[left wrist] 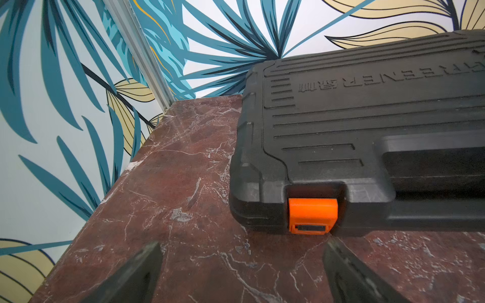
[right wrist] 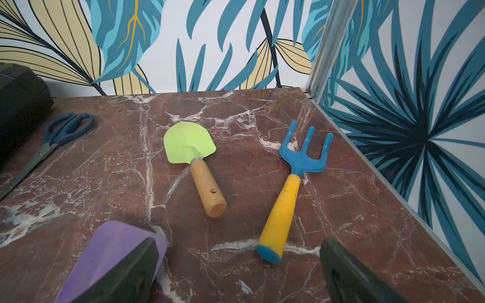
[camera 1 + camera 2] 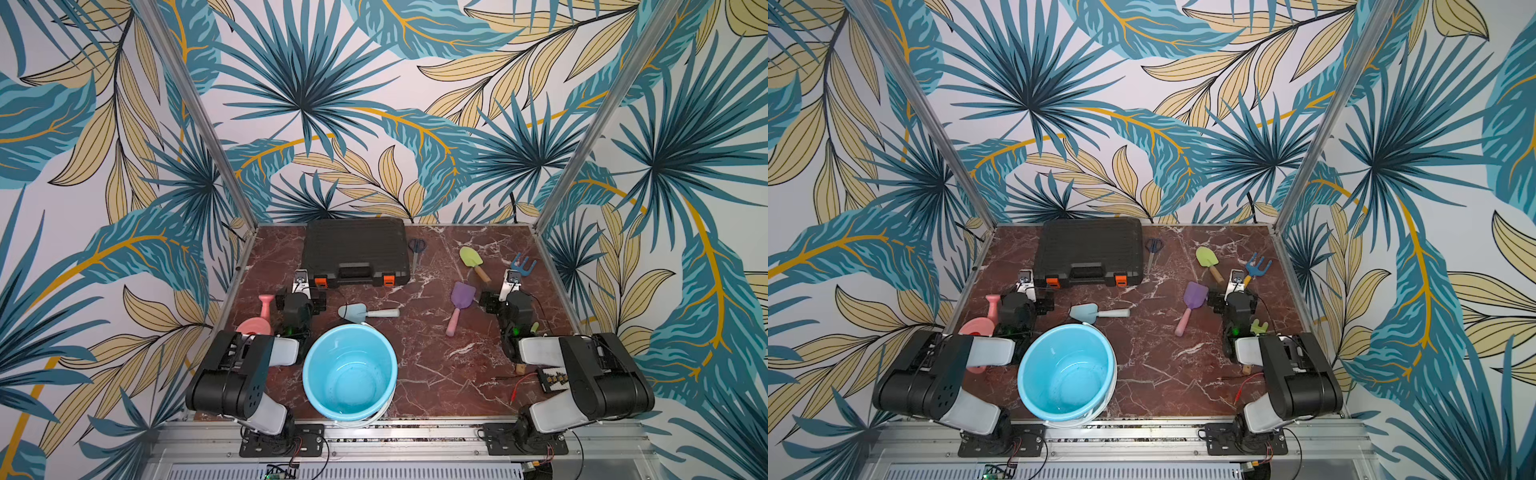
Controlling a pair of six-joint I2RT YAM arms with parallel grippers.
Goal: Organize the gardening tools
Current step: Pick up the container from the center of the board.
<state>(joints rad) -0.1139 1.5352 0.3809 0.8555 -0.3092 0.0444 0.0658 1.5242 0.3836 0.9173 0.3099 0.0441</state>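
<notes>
Both arms low over the red marble desk. The left fingers are spread wide and empty, facing the orange latch of the closed black plastic case. The right fingers are equally wide and hold nothing. The tools lie loose. The purple plastic shovel with a pink handle has its blade just beside one right finger. Beyond it, the lime-green trowel with a wooden handle and the blue three-pronged fork-rake with a yellow handle sit apart toward the far right corner. The pale blue trowel with a whitish handle rests just behind the empty light blue bucket. The pink watering can sits by the left arm, and a green rake is mostly hidden behind the right arm. We judge all of them light, stiff toys with smooth surfaces. The round handles may roll or slip, so we would pinch each handle crosswise at mid-length and leave the thin blades alone. The green trowel looks metal-bladed, so likely front-heavy. The hollow can is best taken by its spout or neck.
</notes>
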